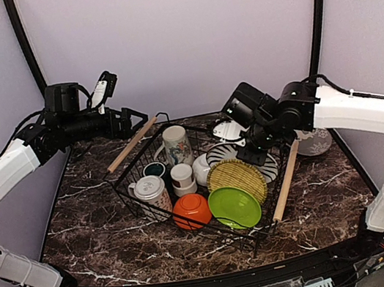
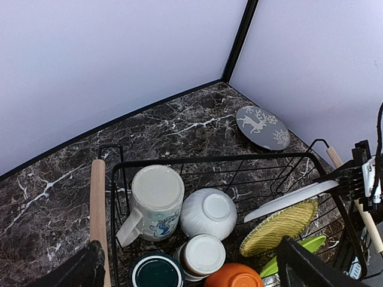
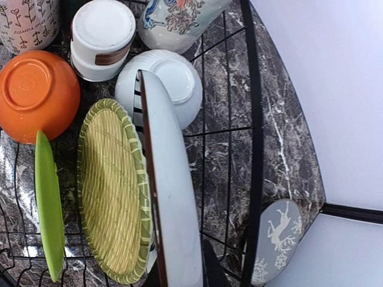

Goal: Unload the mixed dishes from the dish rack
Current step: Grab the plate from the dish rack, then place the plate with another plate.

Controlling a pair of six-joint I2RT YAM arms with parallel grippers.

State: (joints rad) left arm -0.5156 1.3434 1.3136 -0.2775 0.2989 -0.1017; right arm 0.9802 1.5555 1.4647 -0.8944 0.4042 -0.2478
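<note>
The right gripper [image 1: 255, 153] is pinched on the top rim of the striped plate [image 3: 173, 197]. The plate stands on edge at the rack's [image 1: 120, 188] right side, so the rim is the only hold. The left gripper [image 1: 132, 119] hangs wide open, far left.

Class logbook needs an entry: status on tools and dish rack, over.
Left tool open, by dish rack. Right tool shut on striped plate, on edge in rack. Woven yellow plate beside it.

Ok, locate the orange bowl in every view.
Top external: orange bowl at the rack's near side.
Left wrist: bowl at the bottom edge, cut off.
Right wrist: bowl at upper left, base up.
Shared landmark: the woven plate, near it in all three.
</note>
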